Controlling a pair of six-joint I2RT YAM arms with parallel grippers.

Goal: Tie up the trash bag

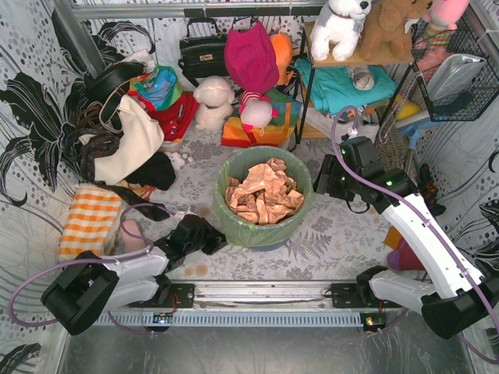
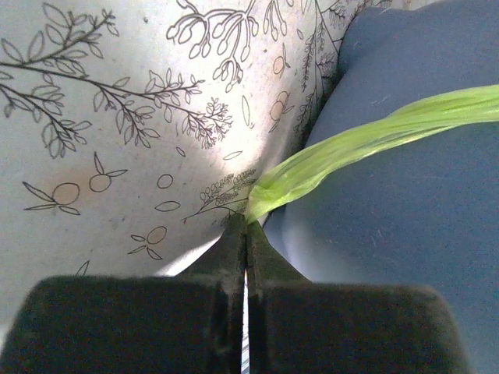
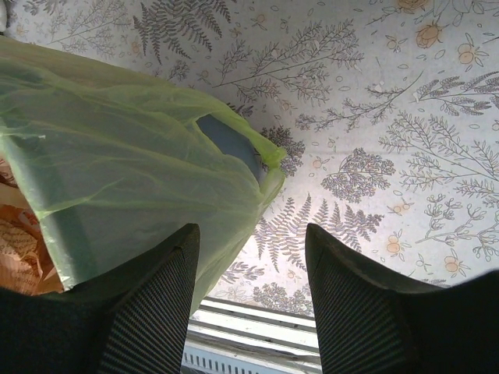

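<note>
1. The trash bag is sitting inside the blue-grey bin, with its rim folding over the bin's lip and crumpled brown paper filling it.
2. The left end effector is clenching a thin, stretched strand of the bag's edge, low against the bin's near-left wall.
3. The right end effector is hovering released just beside the bin's right lip, grasping nothing, with loose bag film lying by one of its fingers.
4. The pinch is catching only a narrow twist of thin plastic, so a hard pull risks stretching it, tearing it or letting it slip free.
5. The bag is draping over the bin's lip, so a sideways tug may end up dragging or tipping the bin across the desk instead of freeing the edge.
6. Nothing is holding the film on the bin's right side, so no knot can be forming yet.
</note>
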